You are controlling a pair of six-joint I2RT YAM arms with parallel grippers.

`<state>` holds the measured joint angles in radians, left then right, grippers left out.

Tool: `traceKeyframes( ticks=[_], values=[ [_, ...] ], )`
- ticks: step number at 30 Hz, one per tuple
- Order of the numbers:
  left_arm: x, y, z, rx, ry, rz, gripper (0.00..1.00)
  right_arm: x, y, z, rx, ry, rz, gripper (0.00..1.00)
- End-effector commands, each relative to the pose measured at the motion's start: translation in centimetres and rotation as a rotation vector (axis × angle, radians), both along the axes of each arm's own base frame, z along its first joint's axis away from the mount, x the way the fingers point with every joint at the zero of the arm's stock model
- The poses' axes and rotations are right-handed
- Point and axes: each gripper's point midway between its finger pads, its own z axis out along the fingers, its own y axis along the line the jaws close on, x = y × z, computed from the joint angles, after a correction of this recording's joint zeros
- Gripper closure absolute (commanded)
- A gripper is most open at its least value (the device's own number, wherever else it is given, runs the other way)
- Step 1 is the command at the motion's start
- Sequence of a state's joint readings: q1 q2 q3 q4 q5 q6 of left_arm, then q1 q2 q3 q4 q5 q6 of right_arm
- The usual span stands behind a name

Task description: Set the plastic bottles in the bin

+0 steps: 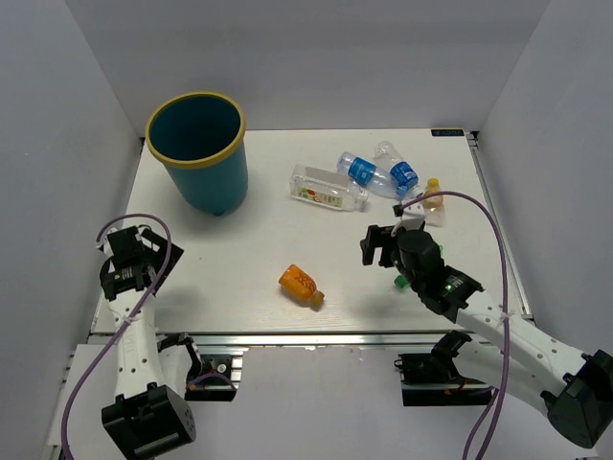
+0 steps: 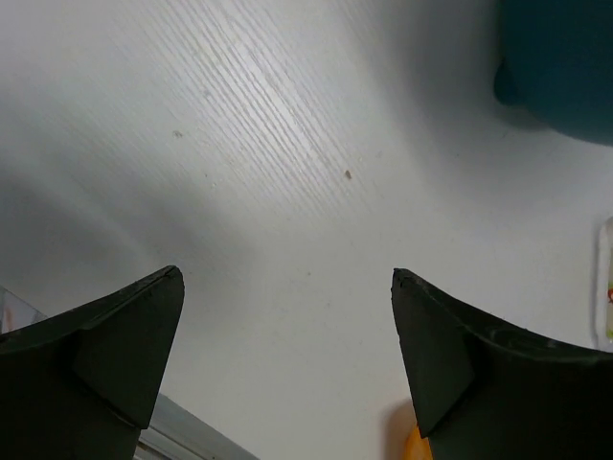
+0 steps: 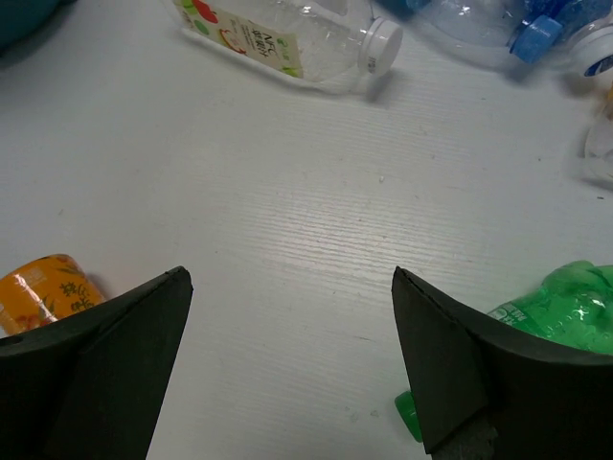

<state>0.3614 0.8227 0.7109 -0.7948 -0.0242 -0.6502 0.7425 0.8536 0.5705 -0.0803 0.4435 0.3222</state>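
On the table (image 1: pixel 239 254), the orange bottle (image 1: pixel 300 284) lies flat, neck pointing near-right.

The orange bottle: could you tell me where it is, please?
Top external view: the orange bottle lies on its side at front centre, left of the right pincer, right of the bin.

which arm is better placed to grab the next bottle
Right. The right arm hangs with open jaws beside the crumpled green plastic bottle; the left arm sits far off at the near-left edge of the white table.
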Motion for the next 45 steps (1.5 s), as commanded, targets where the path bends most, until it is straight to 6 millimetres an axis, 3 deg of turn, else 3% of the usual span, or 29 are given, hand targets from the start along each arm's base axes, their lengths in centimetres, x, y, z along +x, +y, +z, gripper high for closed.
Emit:
traceKeyframes(
  ticks=[1,5,7,8,9,10,11,12,14,18,19,20,25,27,36,39,45],
  values=[
    [0.7,-2.0,0.6,-0.043,-0.068,-0.092,0.02,-0.2,1.3,1.6,0.049,-0.056,0.079,0.11],
    [1.7,-3.6,1.1,-0.040,-0.103,-0.089,0.02,-0.4,1.7,1.7,0.071,-0.084,0.108,0.11],
    [2.4,-6.3,1.1,-0.063,-0.114,-0.152,0.02,-0.4,1.4,1.1,0.065,-0.072,0.089,0.11],
    [2.5,-8.8,0.5,-0.066,-0.089,-0.240,0.02,-0.4,1.3,0.7,0.055,-0.062,0.088,0.11],
    [2.6,-9.4,0.3,-0.049,-0.078,-0.254,0.02,-0.4,1.2,0.7,0.052,-0.061,0.082,0.11],
    [2.4,-9.9,0.5,-0.032,-0.055,-0.263,0.02,-0.2,1.0,0.6,0.041,-0.059,0.069,0.11],
    [2.0,-11.7,0.4,-0.027,-0.034,-0.304,0.02,-0.2,0.8,0.3,0.029,-0.049,0.058,0.11],
    [1.9,-11.2,0.0,0.033,-0.003,-0.277,0.02,-0.1,0.5,0.3,0.023,-0.050,0.043,0.11],
    [0.8,-12.3,0.0,0.050,0.054,-0.290,0.02,0.1,-0.4,-0.2,-0.010,-0.036,0.001,0.11],
    [-2.4,-17.2,-1.5,0.041,0.176,-0.435,0.02,0.1,-1.4,-1.0,-0.046,-0.018,-0.048,0.11],
    [-3.1,-17.6,-2.3,0.071,0.215,-0.440,0.02,0.1,-1.7,-1.4,-0.055,-0.015,-0.061,0.11],
    [-3.9,-19.7,-2.3,0.058,0.206,-0.476,0.02,0.1,-1.8,-1.6,-0.057,-0.013,-0.064,0.11],
    [-2.9,-26.5,-1.9,0.014,0.095,-0.564,0.02,0.0,-1.8,-1.9,-0.051,-0.011,-0.065,0.11],
    [-2.4,-28.2,-2.0,0.031,0.089,-0.597,0.02,0.0,-2.0,-1.8,-0.054,-0.013,-0.069,0.11],
    [0.0,-32.4,-1.7,0.013,-0.017,-0.649,0.02,-0.2,-2.9,-1.6,-0.033,-0.041,-0.106,0.11],
    [-0.2,-33.4,-3.2,0.000,0.008,-0.678,0.02,-0.2,-3.3,-1.8,-0.038,-0.039,-0.127,0.11],
    [-0.8,-33.5,-6.1,0.033,0.097,-0.694,0.02,0.0,-4.0,-2.0,-0.046,-0.033,-0.171,0.11]
  ],
)
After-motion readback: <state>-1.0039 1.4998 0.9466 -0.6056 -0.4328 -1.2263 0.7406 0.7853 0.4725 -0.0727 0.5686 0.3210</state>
